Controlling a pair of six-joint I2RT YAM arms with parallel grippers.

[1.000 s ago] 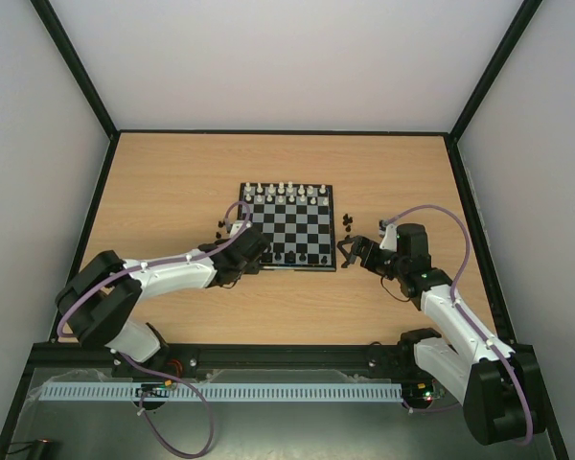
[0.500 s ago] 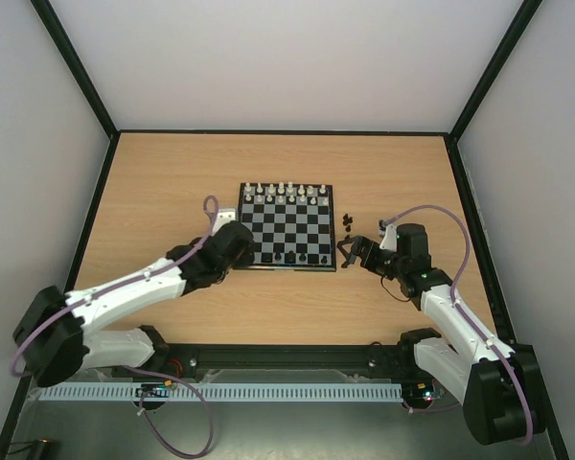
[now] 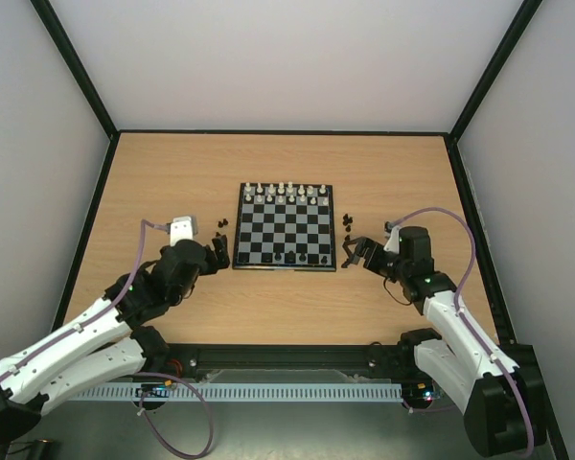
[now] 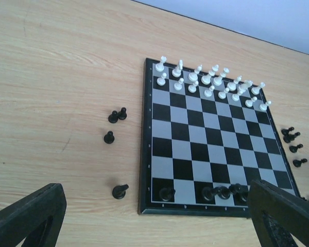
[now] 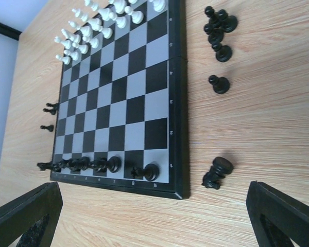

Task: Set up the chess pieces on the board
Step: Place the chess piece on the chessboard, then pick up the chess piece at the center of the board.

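- Left gripper [image 3: 218,253] has pulled back off the board [image 3: 286,230] to its 8 o'clock, jaws now spread wide, holding nothing.
- Right gripper [image 3: 353,251] unmoved at the board's 4 o'clock, jaws wide, empty.
- Black pieces [image 5: 112,164]: partial row on 6 o'clock rank.
- Loose pieces [image 4: 109,137] lie on table [image 3: 172,172] at 9 and 3 o'clock.
- White pieces [image 3: 283,192] set at 12 o'clock.
- Likely over half done.
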